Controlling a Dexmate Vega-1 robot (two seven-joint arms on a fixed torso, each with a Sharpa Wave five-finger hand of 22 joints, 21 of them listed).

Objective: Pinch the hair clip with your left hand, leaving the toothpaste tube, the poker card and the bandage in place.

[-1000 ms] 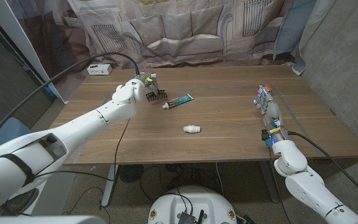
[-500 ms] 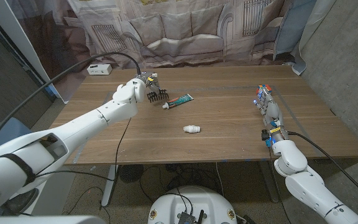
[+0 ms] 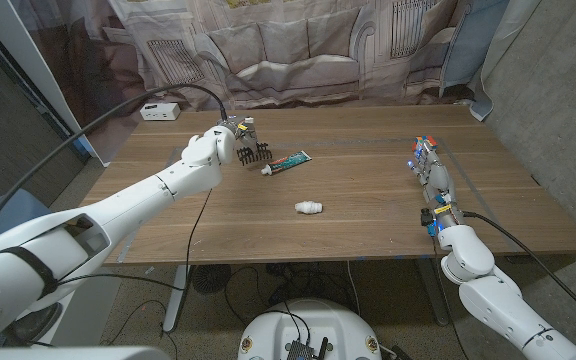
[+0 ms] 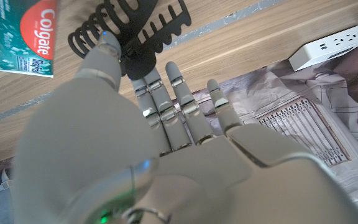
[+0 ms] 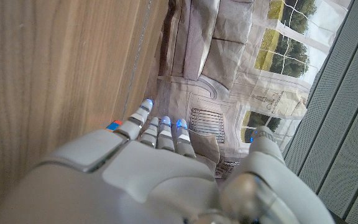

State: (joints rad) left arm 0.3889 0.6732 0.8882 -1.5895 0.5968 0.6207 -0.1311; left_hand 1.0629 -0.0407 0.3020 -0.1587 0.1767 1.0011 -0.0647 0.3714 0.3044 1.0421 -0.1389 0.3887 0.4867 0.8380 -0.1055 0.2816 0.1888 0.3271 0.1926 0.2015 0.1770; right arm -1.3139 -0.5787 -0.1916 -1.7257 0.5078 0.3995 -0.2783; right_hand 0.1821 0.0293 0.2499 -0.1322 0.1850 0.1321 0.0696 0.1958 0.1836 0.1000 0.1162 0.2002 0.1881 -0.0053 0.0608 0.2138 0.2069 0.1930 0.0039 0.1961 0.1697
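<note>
Almost nothing has shifted over the last second: the left hand (image 3: 218,147) has crept very slightly toward the toothpaste tube (image 3: 287,162), carrying the black hair clip (image 3: 253,153) with it, and everything else sits where it was. On the head view, the left arm reaches from the lower left corner out over the far left part of the wooden table (image 3: 368,215). Its hand pinches the hair clip; on the left wrist view the thumb (image 4: 107,50) and two fingers (image 4: 149,84) close on the clip's hinge (image 4: 135,59), while the other fingers stretch out straight and apart. The clip's toothed prongs (image 4: 160,25) fan out past the fingertips, just beside the green and red toothpaste tube (image 4: 27,34). Whether the clip touches the table cannot be told. A small white roll, the bandage (image 3: 308,207), lies near the middle of the table, well apart from the hand. The right hand (image 3: 433,175) stays near the right edge, fingers extended and close together, holding nothing. A white power strip (image 3: 158,111) sits at the far left corner.
</note>
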